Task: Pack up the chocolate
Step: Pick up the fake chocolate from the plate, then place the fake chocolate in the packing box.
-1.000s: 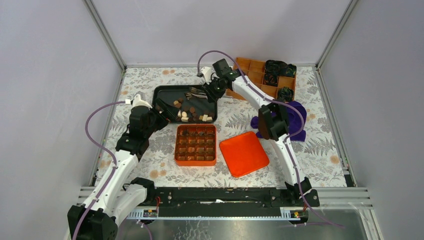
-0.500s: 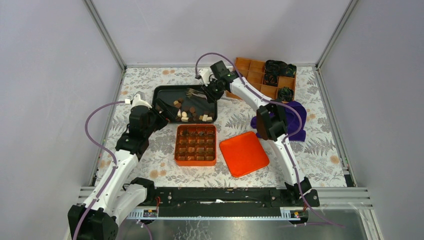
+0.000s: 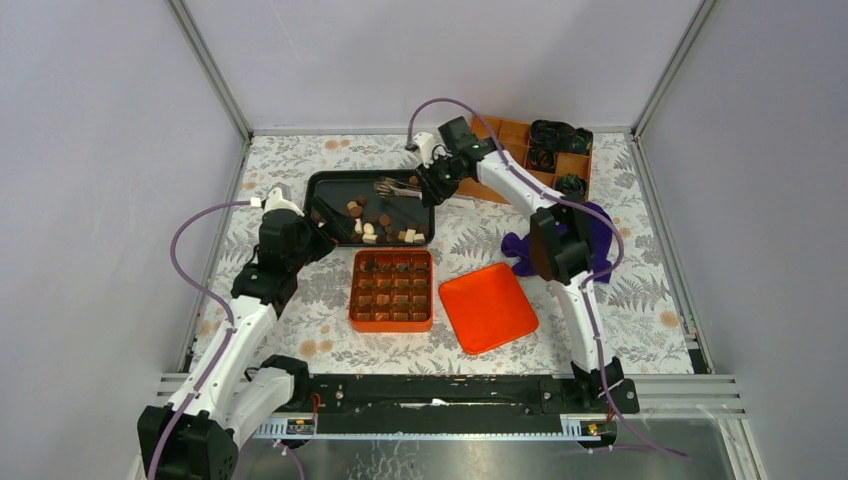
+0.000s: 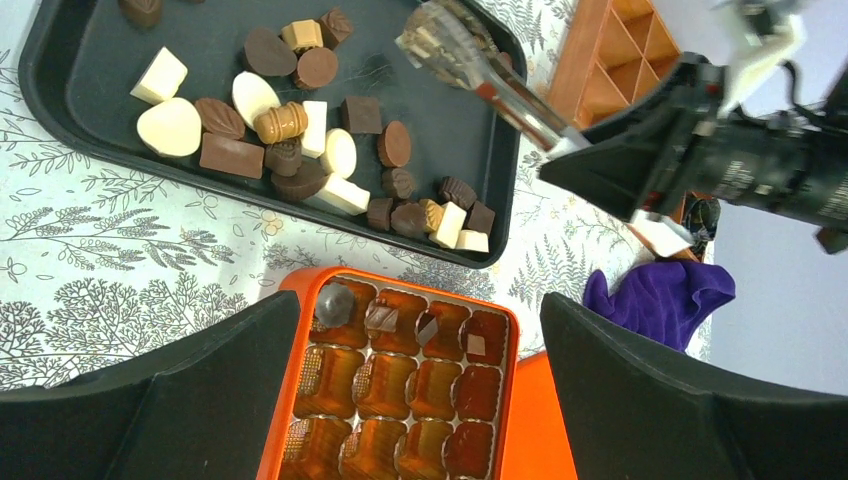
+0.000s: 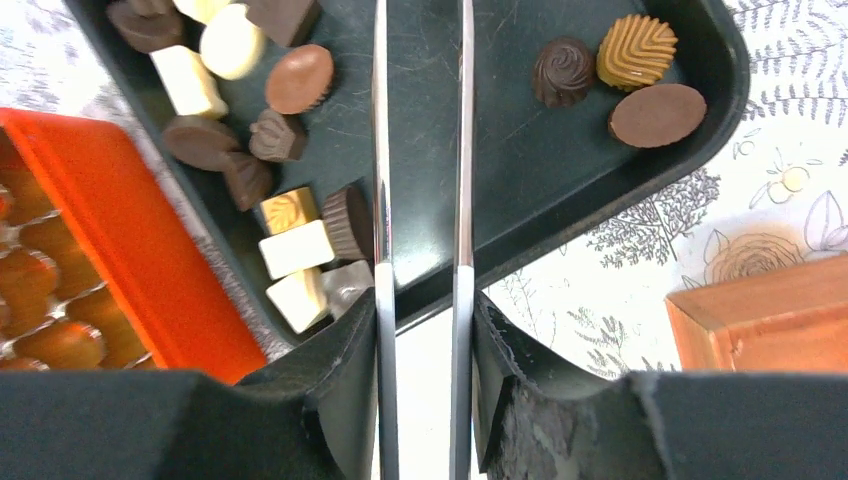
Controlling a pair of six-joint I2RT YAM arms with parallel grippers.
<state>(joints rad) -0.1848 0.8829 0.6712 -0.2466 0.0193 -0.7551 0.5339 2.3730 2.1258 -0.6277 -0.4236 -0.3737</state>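
Note:
Many small chocolates (image 3: 375,225), dark, light brown and cream, lie in a black tray (image 3: 330,185). They also show in the left wrist view (image 4: 290,125) and the right wrist view (image 5: 290,80). An orange box (image 3: 392,290) with a grid of cups stands in front of the tray; its far row (image 4: 400,320) holds several chocolates. My right gripper (image 3: 432,180) is shut on metal tongs (image 5: 380,150), whose tips (image 4: 435,40) hang over the tray's back right part. My left gripper (image 4: 420,390) is open and empty above the tray's front left part.
The orange lid (image 3: 487,307) lies right of the box. A purple cloth (image 3: 595,225) lies at the right. An orange divided crate (image 3: 510,150) at the back right holds black-and-green bundles (image 3: 560,135).
My right gripper has drawn back slightly to the right with the tongs, but their tips sit in about the same spot over the tray. My left arm has barely moved.

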